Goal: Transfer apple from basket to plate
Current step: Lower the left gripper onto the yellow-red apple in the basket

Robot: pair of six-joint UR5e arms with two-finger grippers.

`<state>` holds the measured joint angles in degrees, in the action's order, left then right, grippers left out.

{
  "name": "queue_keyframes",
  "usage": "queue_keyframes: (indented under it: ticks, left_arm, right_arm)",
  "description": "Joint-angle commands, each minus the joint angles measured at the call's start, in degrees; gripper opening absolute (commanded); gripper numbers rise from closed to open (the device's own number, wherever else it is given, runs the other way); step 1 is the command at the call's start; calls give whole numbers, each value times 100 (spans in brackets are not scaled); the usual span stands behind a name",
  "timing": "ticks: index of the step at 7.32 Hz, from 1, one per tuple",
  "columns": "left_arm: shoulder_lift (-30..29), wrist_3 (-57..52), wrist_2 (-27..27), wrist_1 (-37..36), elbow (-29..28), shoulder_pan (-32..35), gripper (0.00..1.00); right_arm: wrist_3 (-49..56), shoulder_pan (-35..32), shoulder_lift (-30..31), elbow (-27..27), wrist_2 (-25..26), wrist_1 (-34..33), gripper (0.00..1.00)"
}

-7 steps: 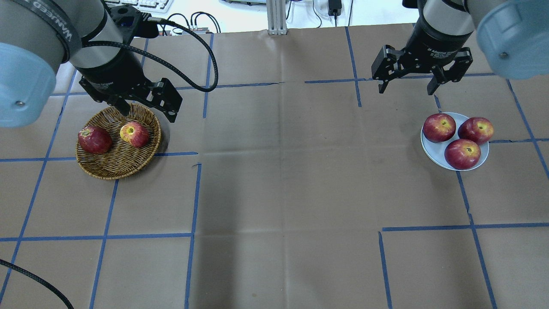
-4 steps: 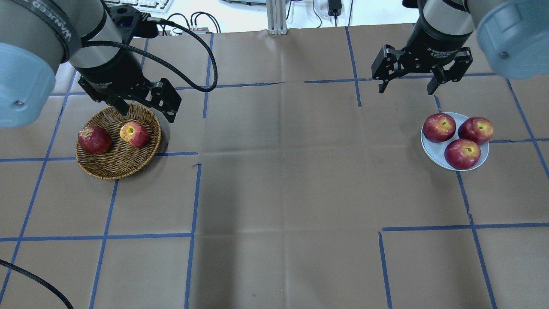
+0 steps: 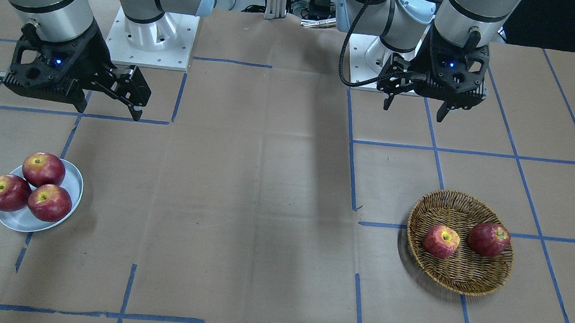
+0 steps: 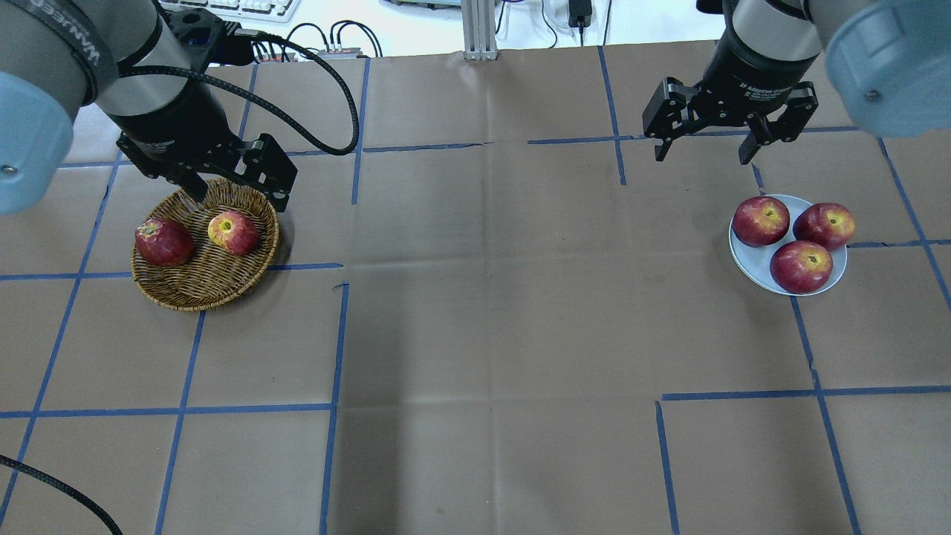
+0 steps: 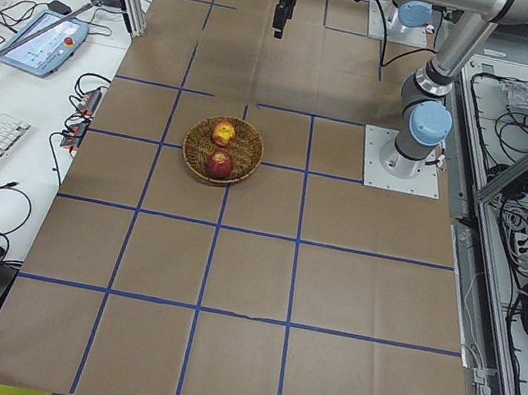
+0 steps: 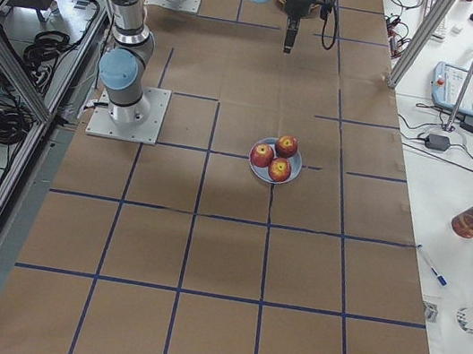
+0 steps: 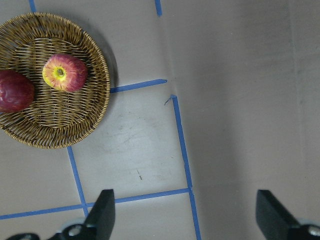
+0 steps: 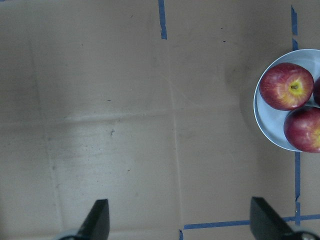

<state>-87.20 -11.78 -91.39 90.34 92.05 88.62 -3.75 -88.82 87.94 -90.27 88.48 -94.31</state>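
The pinkish-red apple [image 4: 233, 232] with a yellow-green stem hollow lies in the brown wicker basket [image 4: 200, 297] at the left. It also shows in the front view [image 3: 441, 241] and the left wrist view [image 7: 65, 73]. My left gripper [image 4: 239, 197] is open and empty, raised to the right of the basket. The pale plate [image 4: 747, 260] at the right holds three dark red apples. My right gripper [image 4: 702, 157] is open and empty, raised behind the plate and a little to its left.
A darker red apple [image 4: 163, 241] lies in the basket left of the pinkish one. The table is brown paper with blue tape lines. The left arm's black cable [image 4: 327, 89] loops behind the basket.
My left gripper has shifted a little left, toward the basket. The right arm and all the apples have not moved.
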Motion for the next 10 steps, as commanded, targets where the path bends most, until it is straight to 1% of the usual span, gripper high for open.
queue_keyframes:
  ticks: [1, 2, 3, 4, 5, 6, 7, 9, 10]
  left_arm:
    - [-43, -933, 59, -60, 23, -509, 99]
    - [-382, -1610, 112, -261, 111, -1000, 99]
    - [-742, -1695, 60, -898, 199, -1170, 99]
    - [-1068, -1844, 51, -1339, 208, -1276, 99]
    - [-1480, -1924, 94, -1553, 200, -1469, 99]
    - [-1911, -2360, 95, -2085, 208, -1514, 99]
    - [-2237, -2999, 121, -2430, 156, -1523, 99]
    - [-2511, -3093, 112, -2608, 182, -1523, 99]
    - [-2634, -3085, 121, -2914, 252, -1523, 99]
  right_arm:
    - [-3, -12, 4, 0, -6, 0, 100]
    - [-3, -12, 12, -9, -6, 0, 100]
    - [-3, -12, 13, -17, -6, 0, 100]
    - [-3, -12, 13, -17, 2, 0, 100]
    - [-3, -12, 13, -26, -6, 0, 100]
    - [-3, -12, 13, -26, -15, 0, 100]
    - [-12, -12, 13, -26, -15, 0, 100]
    - [-12, -12, 48, -35, -15, 0, 100]
    - [-12, -12, 48, -35, -15, 0, 100]
